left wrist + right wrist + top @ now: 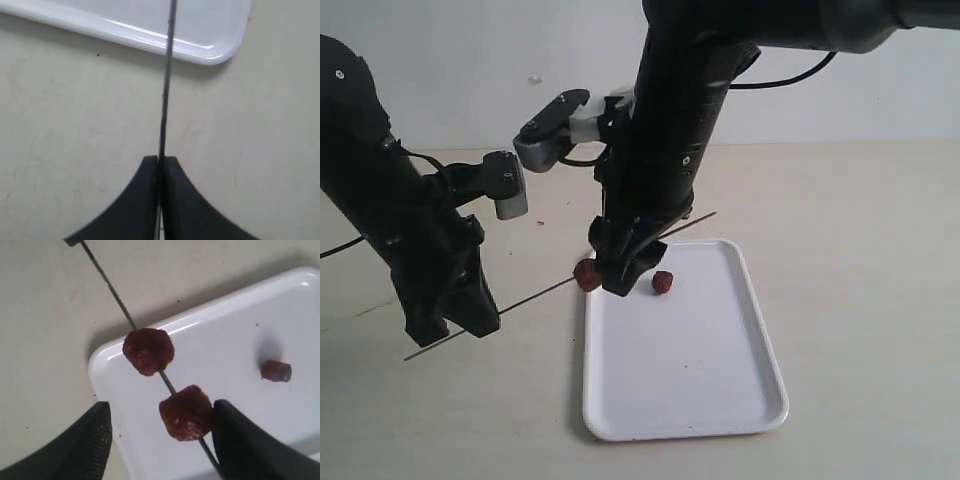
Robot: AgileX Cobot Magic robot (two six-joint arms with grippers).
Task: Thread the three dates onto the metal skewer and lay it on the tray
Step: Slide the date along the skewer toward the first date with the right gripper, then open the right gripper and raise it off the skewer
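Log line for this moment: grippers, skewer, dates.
left gripper: shut on metal skewer | right gripper: open, astride second date | first date: threaded too | third date: loose on tray

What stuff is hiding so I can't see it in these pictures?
Exterior view: the date inside the right gripper is hidden behind that gripper.
Left wrist view: no dates show; the skewer leaves the picture over the tray.
Right wrist view: neither skewer end is in the picture.

A pale, matte beige surface (860,300) carries the white tray (680,380), which lies flat on it, low rim and rounded corners showing.
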